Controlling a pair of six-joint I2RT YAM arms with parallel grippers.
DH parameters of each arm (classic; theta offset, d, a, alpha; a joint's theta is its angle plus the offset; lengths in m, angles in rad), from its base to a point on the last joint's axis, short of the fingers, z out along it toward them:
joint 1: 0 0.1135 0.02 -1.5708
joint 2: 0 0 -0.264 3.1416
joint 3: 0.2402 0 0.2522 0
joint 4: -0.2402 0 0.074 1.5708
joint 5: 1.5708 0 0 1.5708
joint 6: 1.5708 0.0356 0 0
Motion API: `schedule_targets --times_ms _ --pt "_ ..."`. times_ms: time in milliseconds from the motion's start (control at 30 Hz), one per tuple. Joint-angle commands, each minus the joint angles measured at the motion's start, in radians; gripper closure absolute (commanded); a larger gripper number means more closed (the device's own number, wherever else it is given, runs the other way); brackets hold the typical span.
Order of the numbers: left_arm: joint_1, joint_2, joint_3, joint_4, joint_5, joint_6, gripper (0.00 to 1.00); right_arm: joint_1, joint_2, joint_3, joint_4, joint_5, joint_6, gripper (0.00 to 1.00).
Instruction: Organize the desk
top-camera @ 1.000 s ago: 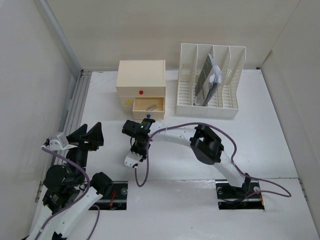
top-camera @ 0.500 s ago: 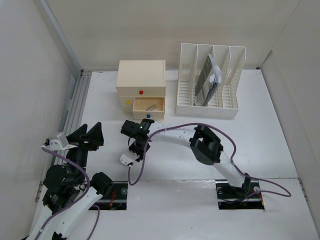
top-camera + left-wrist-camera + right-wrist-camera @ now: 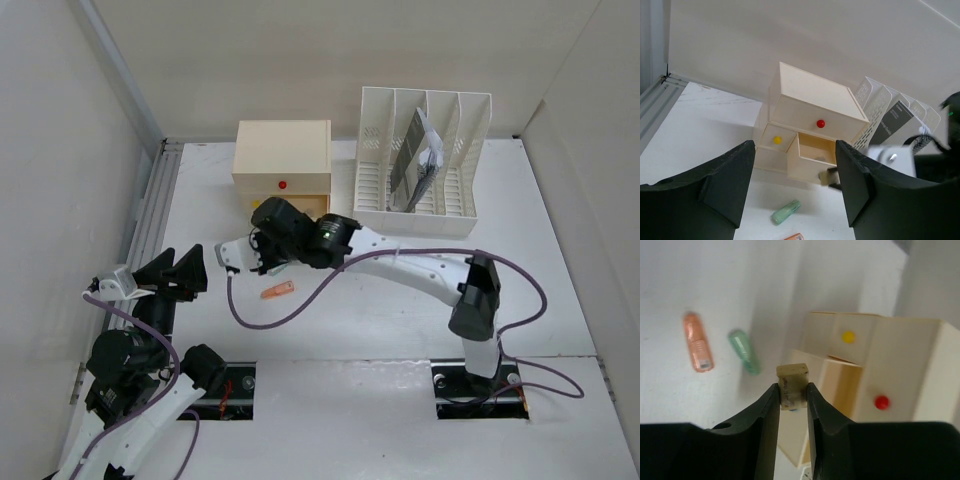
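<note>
My right gripper [image 3: 792, 387] is shut on a small cream block [image 3: 793, 373]. It holds the block in the air just in front of the open middle drawer [image 3: 815, 152] of the cream drawer box [image 3: 282, 150]. In the top view the right gripper [image 3: 260, 250] hides part of that drawer. A green capsule-shaped item [image 3: 744, 351] and an orange one [image 3: 698, 348] lie on the white desk [image 3: 400, 300] below; the orange one [image 3: 278, 291] also shows from above. My left gripper [image 3: 175, 272] is open and empty at the near left, pointing at the box.
A white slotted file rack [image 3: 420, 160] with papers stands at the back right beside the drawer box. The ribbed metal rail [image 3: 150, 215] runs along the left edge. White panels wall the desk. A small grey item [image 3: 821, 159] lies in the open drawer.
My right arm has swung from the near middle of the desk up and left to the front of the drawer box. The orange item has come into view. The left arm has not moved.
</note>
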Motion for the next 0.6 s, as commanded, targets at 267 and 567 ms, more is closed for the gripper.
schedule_targets --times_ms 267,567 --pt "0.002 -0.089 0.000 0.027 -0.006 0.001 0.38 -0.113 0.043 0.049 0.131 0.292 0.142 0.92" --pt "0.002 -0.090 0.000 0.027 -0.006 0.001 0.38 -0.158 0.083 0.049 0.173 0.330 0.142 0.85"
